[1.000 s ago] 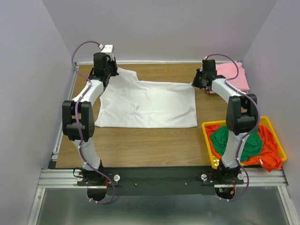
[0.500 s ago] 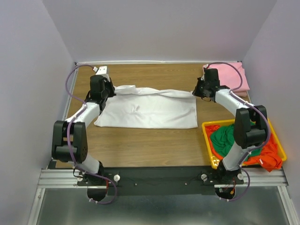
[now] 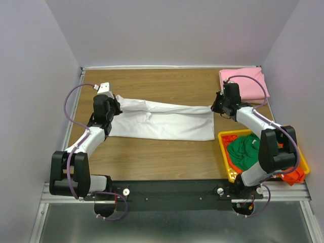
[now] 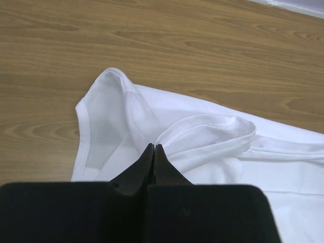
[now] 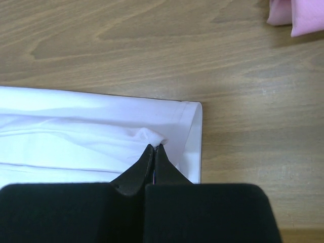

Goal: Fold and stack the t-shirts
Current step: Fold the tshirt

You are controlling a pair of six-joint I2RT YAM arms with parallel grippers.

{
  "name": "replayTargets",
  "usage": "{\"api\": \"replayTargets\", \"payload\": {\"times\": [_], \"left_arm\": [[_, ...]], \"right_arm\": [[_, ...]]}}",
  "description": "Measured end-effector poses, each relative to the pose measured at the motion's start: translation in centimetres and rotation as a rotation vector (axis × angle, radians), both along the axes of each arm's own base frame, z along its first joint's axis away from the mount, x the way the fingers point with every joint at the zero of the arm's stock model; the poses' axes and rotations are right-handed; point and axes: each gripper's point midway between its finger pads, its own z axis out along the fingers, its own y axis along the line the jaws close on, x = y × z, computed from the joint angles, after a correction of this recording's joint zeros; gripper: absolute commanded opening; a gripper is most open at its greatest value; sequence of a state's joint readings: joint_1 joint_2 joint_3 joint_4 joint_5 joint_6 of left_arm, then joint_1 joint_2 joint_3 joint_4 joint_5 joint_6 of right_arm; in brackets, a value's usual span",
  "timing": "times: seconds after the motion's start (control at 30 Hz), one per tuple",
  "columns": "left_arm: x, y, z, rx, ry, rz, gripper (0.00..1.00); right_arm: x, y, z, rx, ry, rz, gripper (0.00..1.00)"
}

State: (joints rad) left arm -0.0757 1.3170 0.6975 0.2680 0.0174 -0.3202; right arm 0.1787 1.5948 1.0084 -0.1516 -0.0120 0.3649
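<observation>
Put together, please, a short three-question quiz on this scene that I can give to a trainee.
1. True or false: the left gripper and the right gripper are each shut on the white t-shirt.
2. Where does the pink t-shirt lie? A: under the white t-shirt. B: at the far right corner of the table. C: between the arm bases.
3. Fill in: the yellow basket holds a green t-shirt and an ___ one.
Key: 1 true; 2 B; 3 orange, the orange t-shirt.
</observation>
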Motion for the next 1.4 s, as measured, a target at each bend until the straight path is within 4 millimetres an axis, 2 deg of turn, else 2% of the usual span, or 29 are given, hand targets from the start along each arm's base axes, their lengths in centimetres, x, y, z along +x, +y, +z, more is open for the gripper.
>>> {"api": "replayTargets", "payload": {"times": [0.2,0.27,0.3,0.37,0.4,0.43,0.47,0.53,0.6,0.67,0.73,0.83,0.93,1.0,1.07,1.13,1.2,1.33,1.4], "left_arm": [[-1.4,0.7,-1.2,-0.008,0.022,0.048,0.0],[-1.8,0.8,-1.1,-0.017,0.016,0.058,0.02],[-2.0,0.9,-1.0,-0.023,0.013,0.065,0.08],[-2.4,1.0,-1.2,-0.04,0.015,0.08,0.12],[-2.7,1.1,-1.3,-0.045,0.019,0.087,0.17],[-3.2,1.1,-1.6,-0.057,0.026,0.099,0.29],[-3.7,1.2,-1.8,-0.065,0.031,0.108,0.33],[-4.9,1.4,-2.0,-0.087,0.028,0.126,0.36],[-5.8,1.5,-1.2,-0.104,0.003,0.135,0.37],[-6.3,1.6,0.6,-0.125,-0.047,0.144,0.38],[-6.9,1.8,2.9,-0.145,-0.118,0.157,0.49],[-7.4,1.9,5.6,-0.172,-0.203,0.163,0.49],[-7.1,1.7,5.8,-0.177,-0.211,0.156,0.49],[-6.3,1.3,4.9,-0.177,-0.184,0.14,0.49],[-5.4,0.5,3.1,-0.175,-0.129,0.116,0.49],[-4.7,-0.5,1.2,-0.175,-0.068,0.081,0.49],[-4.1,-1.5,0.0,-0.175,-0.031,0.052,0.49],[-1.6,-3.9,0.1,-0.17,-0.025,-0.012,0.49],[-0.3,-4.7,0.4,-0.168,-0.032,-0.032,0.49]], "right_arm": [[-1.4,-0.2,-0.7,-0.004,-0.005,-0.006,0.02],[-2.0,-0.3,-1.3,-0.006,0.006,-0.011,0.11],[-2.4,-0.3,-1.6,-0.008,0.01,-0.015,0.22],[-3.3,-0.3,-2.1,-0.01,0.022,-0.025,0.34],[-3.7,-0.3,-2.3,-0.014,0.024,-0.024,0.41],[-4.0,-0.3,-2.4,-0.017,0.024,-0.026,0.5],[-4.5,-0.2,-2.5,-0.018,0.026,-0.026,0.54],[-5.4,-0.2,-2.5,-0.021,0.023,-0.033,0.59],[-5.9,-0.1,-2.0,-0.017,0.005,-0.038,0.61],[-6.0,0.0,-1.1,-0.014,-0.022,-0.037,0.61],[-5.8,0.1,-0.4,-0.011,-0.045,-0.038,0.61],[-5.2,0.4,0.5,-0.006,-0.069,-0.033,0.61],[-3.7,0.9,1.5,-0.003,-0.091,-0.025,0.62],[-2.4,1.3,1.9,-0.001,-0.107,-0.016,0.62],[-1.0,1.8,1.8,-0.002,-0.111,-0.003,0.62],[0.3,2.2,1.1,-0.01,-0.1,0.01,0.62],[1.5,2.6,0.1,-0.019,-0.088,0.018,0.62],[2.0,3.0,-3.1,-0.033,-0.018,0.039,0.61],[1.8,3.1,-4.0,-0.031,0.005,0.047,0.61]]}}
